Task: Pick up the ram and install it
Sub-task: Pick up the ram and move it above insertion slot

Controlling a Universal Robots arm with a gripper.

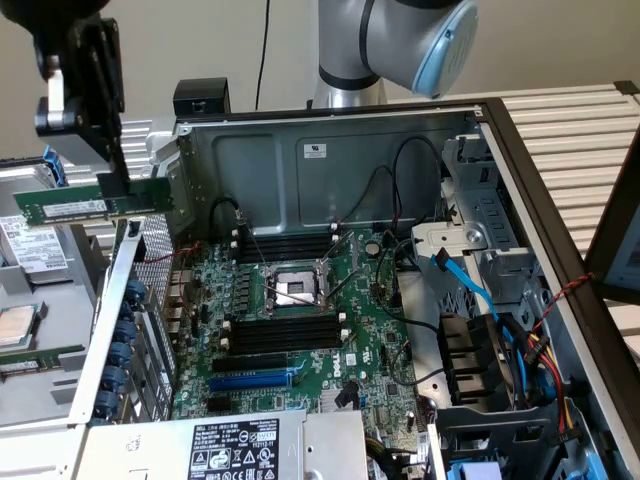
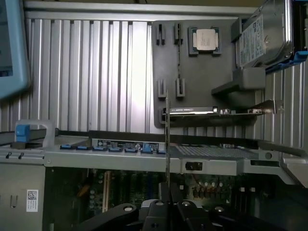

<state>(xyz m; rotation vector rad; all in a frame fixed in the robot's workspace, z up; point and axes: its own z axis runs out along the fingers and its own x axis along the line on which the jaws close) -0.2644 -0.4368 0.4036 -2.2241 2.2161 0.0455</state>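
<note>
wall [image 1: 200,40]: plain beige; table [image 1: 580,130]: ribbed grey metal

Long narrow green circuit-board ram stick [image 1: 85,207] with white sticker, in the air, level, on edge, at ten o'clock of the exterior view

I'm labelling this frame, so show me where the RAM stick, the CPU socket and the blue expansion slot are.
RAM stick [image 1: 75,209]: exterior view, on its white sticker.
CPU socket [image 1: 291,291]: exterior view, on its shiny centre.
blue expansion slot [image 1: 254,380]: exterior view, midway along its length.
</note>
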